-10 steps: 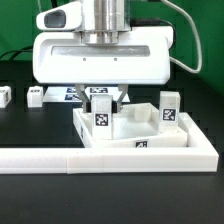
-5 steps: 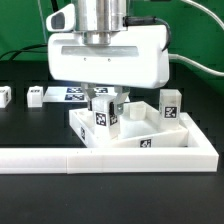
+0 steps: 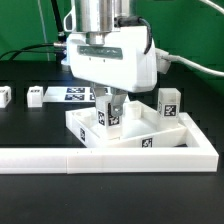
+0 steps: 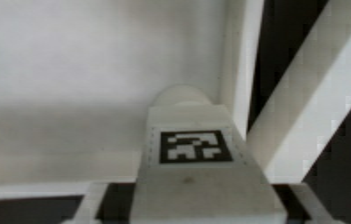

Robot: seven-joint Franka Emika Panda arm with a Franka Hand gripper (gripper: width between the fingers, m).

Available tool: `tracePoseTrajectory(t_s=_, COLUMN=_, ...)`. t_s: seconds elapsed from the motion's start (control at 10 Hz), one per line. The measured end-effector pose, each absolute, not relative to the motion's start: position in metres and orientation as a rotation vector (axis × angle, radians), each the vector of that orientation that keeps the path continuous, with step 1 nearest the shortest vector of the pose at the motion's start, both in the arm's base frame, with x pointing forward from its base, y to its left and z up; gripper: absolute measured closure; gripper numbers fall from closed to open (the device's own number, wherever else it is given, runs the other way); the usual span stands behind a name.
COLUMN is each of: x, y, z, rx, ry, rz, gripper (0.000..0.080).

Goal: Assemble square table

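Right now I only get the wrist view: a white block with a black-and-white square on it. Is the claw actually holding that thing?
Observer: Yes. The exterior view shows the claw closed on that leg, which stands upright inside the tray-like tabletop.
Operator: Is it the only block in there?
Observer: No. A second leg stands upright at a corner of the tabletop, on the exterior view's right.
Operator: Any pieces outside the tray?
Observer: Two loose legs sit on the black table, on the exterior view's left.
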State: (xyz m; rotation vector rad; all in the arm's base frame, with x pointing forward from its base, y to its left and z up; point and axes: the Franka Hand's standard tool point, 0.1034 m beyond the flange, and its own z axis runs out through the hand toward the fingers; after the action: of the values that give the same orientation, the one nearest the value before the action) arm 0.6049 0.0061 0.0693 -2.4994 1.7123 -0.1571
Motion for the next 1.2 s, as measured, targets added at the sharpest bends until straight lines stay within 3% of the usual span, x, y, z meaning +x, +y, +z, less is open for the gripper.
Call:
tracePoseTrajectory(t_s=0.1, x=0.605, y=0.007, z=0.069, rx=-2.496, ry=1.716, rz=-0.155, gripper=0.0509)
tracePoseTrajectory(t_s=0.3, x=0.604, y=0.010, z=0.069, rx=-2.555, ry=1.632, rz=-0.158, gripper=0.0227)
tracePoseTrajectory(t_s=0.4, x=0.604, y=0.011, z=0.069, rx=-2.599, ry=1.563, rz=-0.162, gripper=0.0227)
tracePoseTrajectory(t_s=0.5, x=0.604, y=0.013, z=0.069, rx=-2.638, ry=1.501, rz=-0.165, gripper=0.0166)
tracePoseTrajectory(t_s=1.2, x=0.604, y=0.017, z=0.069, rx=-3.045, ry=0.441, rz=-0.211, gripper=0.0151)
